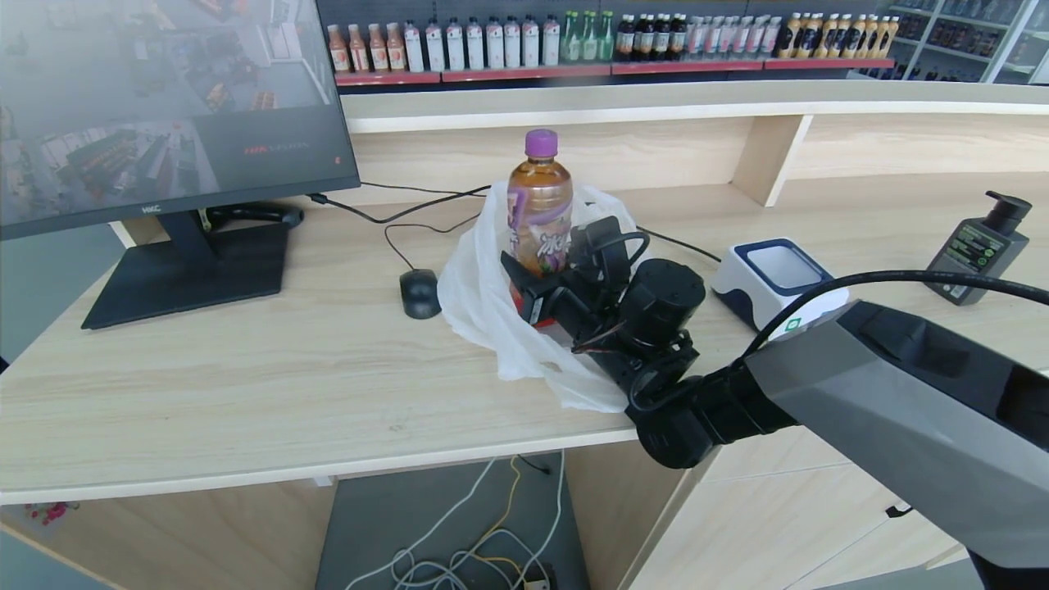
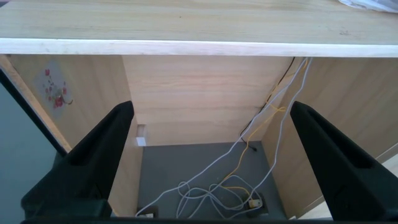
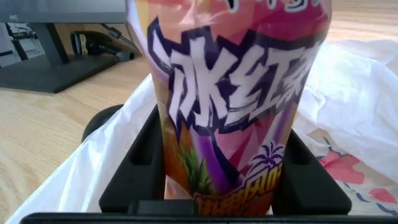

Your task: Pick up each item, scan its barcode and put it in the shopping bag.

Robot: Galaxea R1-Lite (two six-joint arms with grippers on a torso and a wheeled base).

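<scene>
One bottle (image 1: 539,205), purple-capped and upright, is clamped low on its body by the right claw (image 1: 551,260), in the mouth of the white shopping bag (image 1: 479,311) at mid-tabletop (image 1: 246,369). Whether its base rests on anything I cannot tell. The scanner (image 1: 774,279) lies at the bag's 3 o'clock and a mouse (image 1: 420,292) at its 9 o'clock. The left claw (image 2: 211,124) hangs spread wide and empty toward 6 o'clock, below the tabletop's near edge. The bag is limp, so if film bunches beneath the tall bottle it may tip once released. The fingers, flanked by plastic, could also snag and drag the bag when pulling out.
</scene>
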